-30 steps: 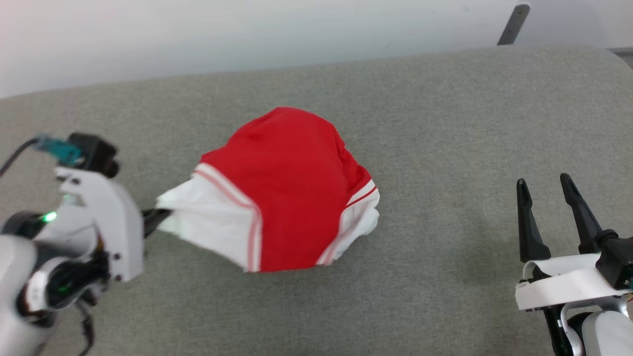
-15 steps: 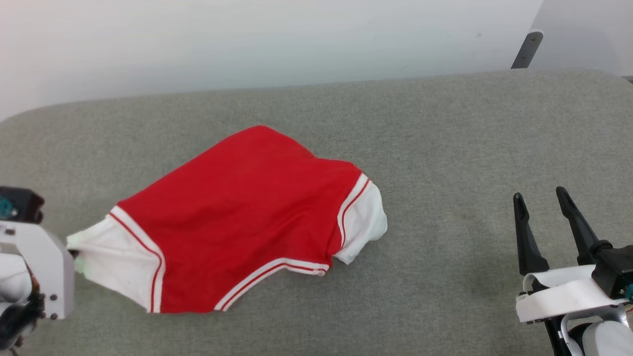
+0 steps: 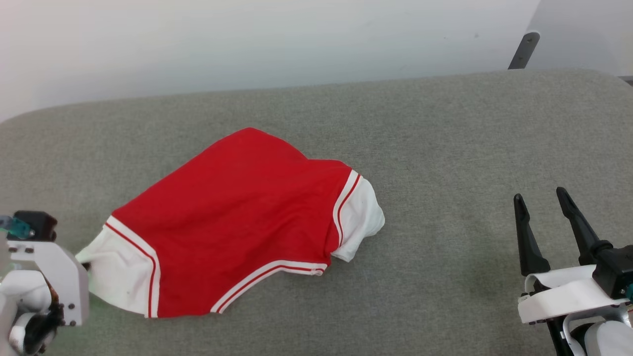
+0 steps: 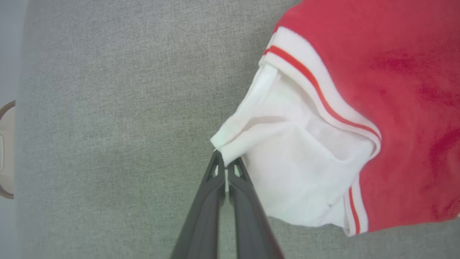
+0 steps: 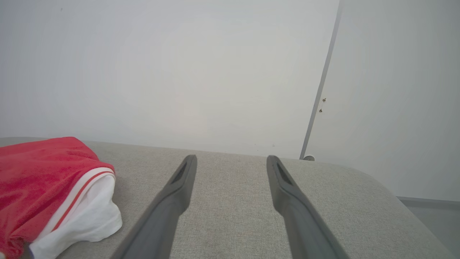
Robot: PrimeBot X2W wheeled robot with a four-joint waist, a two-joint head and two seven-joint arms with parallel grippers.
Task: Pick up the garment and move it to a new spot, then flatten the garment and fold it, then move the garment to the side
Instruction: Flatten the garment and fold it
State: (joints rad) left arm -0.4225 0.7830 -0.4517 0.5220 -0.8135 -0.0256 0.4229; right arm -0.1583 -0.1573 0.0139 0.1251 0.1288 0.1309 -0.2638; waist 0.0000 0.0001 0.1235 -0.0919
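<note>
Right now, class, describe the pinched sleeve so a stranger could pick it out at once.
On the grey cushion lies a red shirt. Look to its left end for a white sleeve drawn to a point. Unlike the other white sleeve, which lies free, this one has the left gripper shut on its tip.

Red white-sleeved garment [image 3: 237, 222], loosely spread

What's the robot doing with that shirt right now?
The left gripper is shut on the edge of one white sleeve of the garment. The red shirt lies loosely spread on the grey padded surface, rumpled and not yet folded. The right gripper is open off to the right, well apart from the cloth and holding nothing.
</note>
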